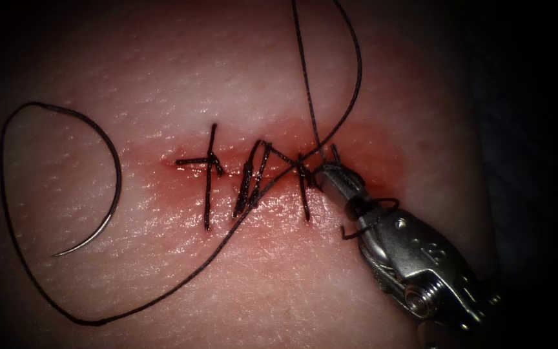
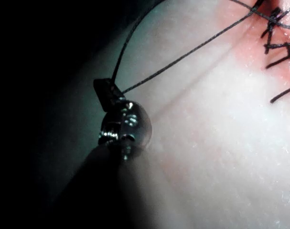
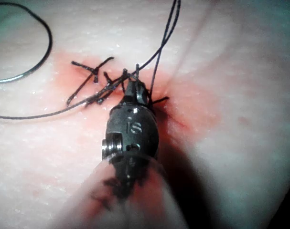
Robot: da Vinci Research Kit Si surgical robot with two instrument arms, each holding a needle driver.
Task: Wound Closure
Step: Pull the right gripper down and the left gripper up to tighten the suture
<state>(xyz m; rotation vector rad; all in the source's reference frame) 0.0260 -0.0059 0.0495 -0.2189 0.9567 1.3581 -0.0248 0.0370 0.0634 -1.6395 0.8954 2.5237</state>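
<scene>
The curved needle point(image 1: 108, 213) lies loose on the tissue point(image 1: 259, 278), left of the cut point(image 1: 279, 169), and neither tool holds it. Its thread point(image 1: 163, 297) sweeps in a wide loop under the cut and up to the right end. My right tool point(image 1: 325, 173) reaches in from the lower right, its jaws shut on the thread at the rightmost stitch point(image 1: 305, 187), with a turn of thread around its wrist. In the right wrist view the right tool point(image 3: 135, 90) sits at that same stitch. My left tool point(image 2: 106, 94) is shut on the thread point(image 2: 183, 55), lifted off the tissue.
Several dark stitches point(image 1: 209, 174) cross the cut, with red fluid point(image 1: 369, 145) staining the tissue around them. The needle point(image 3: 20, 76) rests beside the stitches. The tissue's right edge point(image 1: 479, 194) drops into darkness.
</scene>
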